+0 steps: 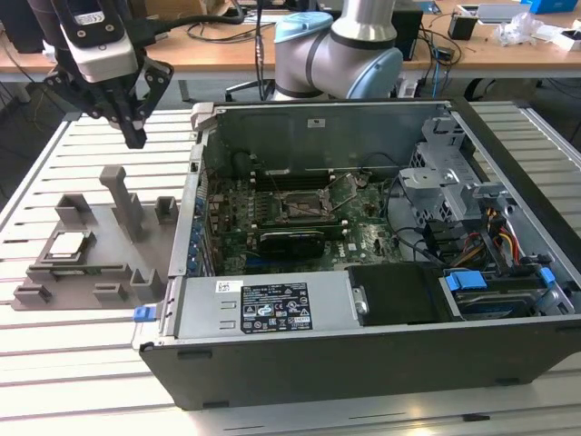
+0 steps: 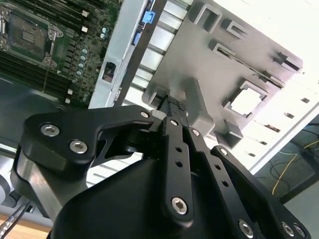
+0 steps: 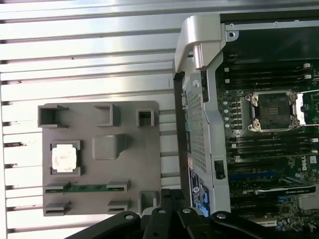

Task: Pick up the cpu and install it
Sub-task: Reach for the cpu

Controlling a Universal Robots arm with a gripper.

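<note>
My tool point(image 1: 134, 134) hangs in the air above the edge of the grey holder point(image 1: 102, 269) nearest the case, touching nothing. Its fingers point(image 2: 174, 105) look pressed together with nothing between them, though the second wrist view sees them only from behind. The cpu point(image 1: 68, 243) lies flat in a square pocket of the holder, pale metal top facing up. It is square, so it has no long axis, and its edges run parallel to the holder's edges. In the first wrist view the cpu point(image 3: 65, 158) sits well apart from the tool point(image 3: 169, 195). The holder rests on the slatted counter point(image 1: 91, 363), just beside the open case point(image 1: 363, 354), whose socket point(image 1: 300, 207) holds no chip.
</note>
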